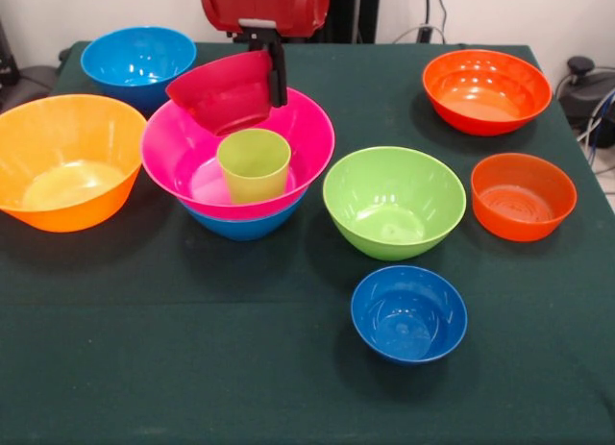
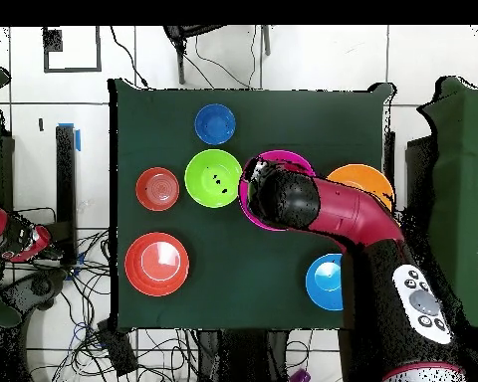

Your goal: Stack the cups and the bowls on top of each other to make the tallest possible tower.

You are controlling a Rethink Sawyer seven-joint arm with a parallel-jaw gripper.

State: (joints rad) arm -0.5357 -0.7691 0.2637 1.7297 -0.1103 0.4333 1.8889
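In the front view, far to the left of the claw, a large glossy orange plastic bowl [image 1: 69, 160] sits at the table edge, and a medium glossy blue plastic bowl [image 1: 137, 63] stands just left of the claw, toward the pedestal. The black claw [image 1: 274, 65] hangs from the red arm [image 2: 333, 211] and is clenched on the rim of a small crimson plastic bowl [image 1: 224, 92], holding it tilted above the tower. Directly below the claw, the large round pink plastic bowl [image 1: 187, 147] rests in another blue plastic bowl [image 1: 240, 224], with the plain lime-green plastic tumbler [image 1: 254, 164] upright inside the pink one. Right of the claw and nearer the camera stand a round green plastic bowl [image 1: 394, 201] and a small dark-blue plastic bowl [image 1: 408, 312]. Farther right sit a large red-orange plastic bowl [image 1: 486, 89] and a smaller red-orange plastic bowl [image 1: 523, 195] on the dark green tablecloth [image 1: 192, 349].
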